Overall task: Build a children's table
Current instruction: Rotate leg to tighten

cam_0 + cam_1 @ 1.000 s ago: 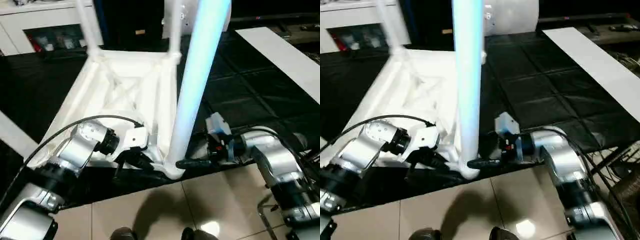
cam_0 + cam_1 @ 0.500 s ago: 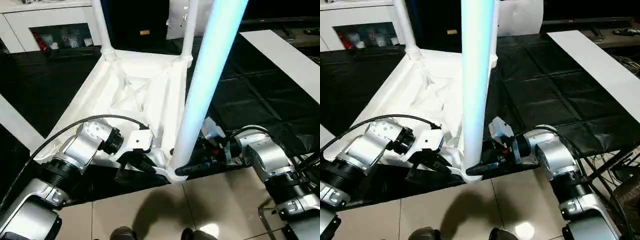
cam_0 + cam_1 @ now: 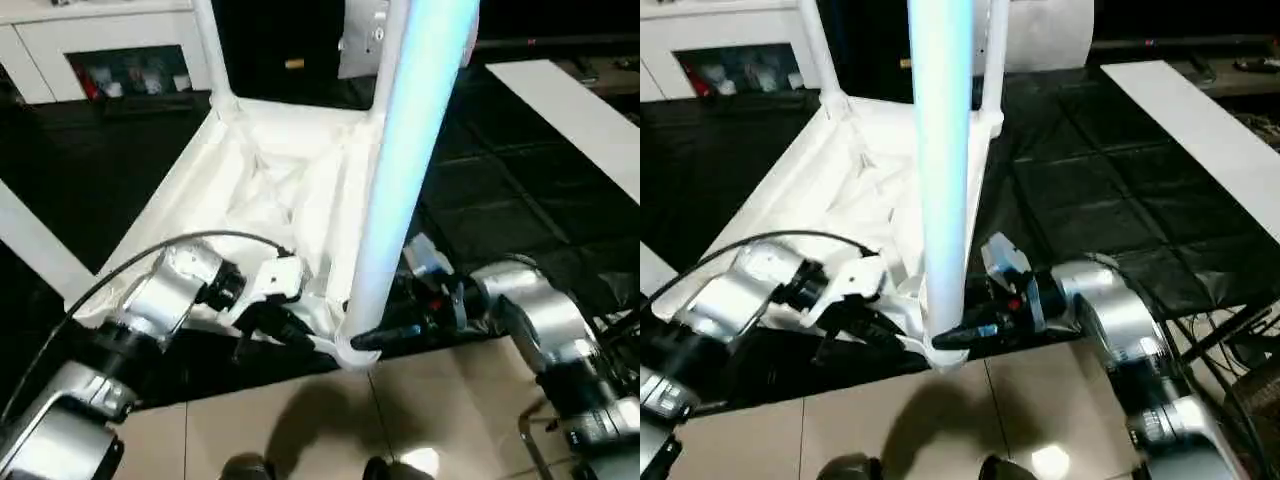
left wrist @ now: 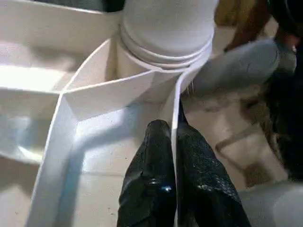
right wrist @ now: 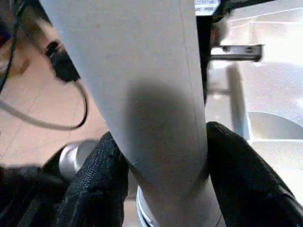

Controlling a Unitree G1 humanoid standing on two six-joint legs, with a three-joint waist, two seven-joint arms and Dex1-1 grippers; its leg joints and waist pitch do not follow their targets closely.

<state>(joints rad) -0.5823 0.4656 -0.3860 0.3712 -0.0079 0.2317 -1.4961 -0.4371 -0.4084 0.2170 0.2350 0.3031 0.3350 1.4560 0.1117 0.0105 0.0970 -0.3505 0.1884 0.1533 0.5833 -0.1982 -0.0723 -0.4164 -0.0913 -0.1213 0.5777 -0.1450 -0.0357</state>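
Left eye view: three upright legs [image 3: 415, 170], one tabletop [image 3: 200, 190].

You've got a black sheet [image 3: 1090, 190] with square creases over the work surface, beige floor tiles [image 3: 300, 420] with glare nearer the camera. White cabinet [image 3: 110, 45] at the back with a dark opening full of small stuff. White board [image 3: 1200, 130] lies across the sheet on the right. Cables [image 3: 1240, 330] far right.

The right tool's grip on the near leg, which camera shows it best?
The right wrist view: both black fingers press opposite sides of the near leg, just above its socket. The eye views show the right tool side-on at the leg's base. The left wrist view shows the socket.
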